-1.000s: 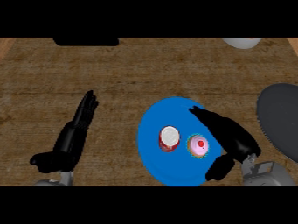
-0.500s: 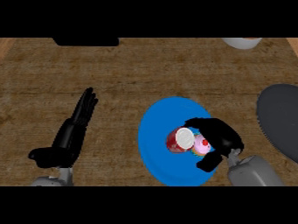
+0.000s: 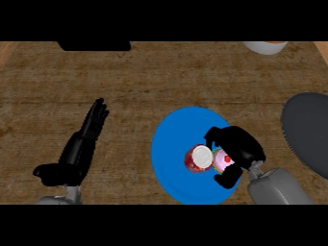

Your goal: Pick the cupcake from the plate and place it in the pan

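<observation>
On the blue plate (image 3: 177, 139) the cupcake (image 3: 203, 159) stands upright beside the white-topped red can, its pink frosting facing up under my hand. My right hand (image 3: 236, 148) is curled round it from the right and from above, with the thumb below it. The dark grey pan (image 3: 319, 134) sits at the right edge of the counter, apart from the plate. My left hand (image 3: 81, 144) rests open on the counter at the left, fingers pointing away.
A white bowl (image 3: 266, 46) shows at the far right of the counter's back edge. A black object (image 3: 94, 45) sits at the back left. Bare wooden counter (image 3: 159, 81) lies between the plate and the back edge.
My right hand has gone from open beside the cupcake to curled round it, and the cupcake is still upright. The left hand has barely shifted.
</observation>
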Action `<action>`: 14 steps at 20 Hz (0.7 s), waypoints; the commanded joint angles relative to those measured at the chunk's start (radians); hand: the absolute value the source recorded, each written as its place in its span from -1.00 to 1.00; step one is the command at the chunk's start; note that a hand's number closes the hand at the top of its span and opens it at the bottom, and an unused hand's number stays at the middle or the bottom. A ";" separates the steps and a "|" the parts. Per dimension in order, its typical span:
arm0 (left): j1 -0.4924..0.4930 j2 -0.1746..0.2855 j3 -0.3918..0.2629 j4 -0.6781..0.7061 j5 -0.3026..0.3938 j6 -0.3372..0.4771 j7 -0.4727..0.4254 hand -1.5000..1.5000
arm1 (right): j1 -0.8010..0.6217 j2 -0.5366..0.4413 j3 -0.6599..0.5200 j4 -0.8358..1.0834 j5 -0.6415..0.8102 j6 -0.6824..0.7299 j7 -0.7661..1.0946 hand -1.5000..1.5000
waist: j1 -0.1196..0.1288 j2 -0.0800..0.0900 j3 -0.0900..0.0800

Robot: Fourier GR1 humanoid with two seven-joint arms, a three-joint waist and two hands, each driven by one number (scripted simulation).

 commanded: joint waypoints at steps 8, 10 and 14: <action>0.021 -0.009 -0.003 -0.057 -0.009 -0.002 0.053 0.00 | 0.161 0.062 -0.020 -0.252 0.139 -0.176 0.168 1.00 | -0.016 0.001 0.004; 0.062 -0.003 -0.007 -0.050 -0.022 -0.007 -0.004 0.00 | 0.253 0.080 -0.002 -0.312 0.191 -0.242 0.228 1.00 | -0.018 0.000 0.003; 0.020 -0.019 0.025 0.023 -0.022 0.009 -0.037 0.00 | 0.344 0.022 -0.001 -0.489 0.301 -0.320 0.272 1.00 | -0.029 0.002 0.003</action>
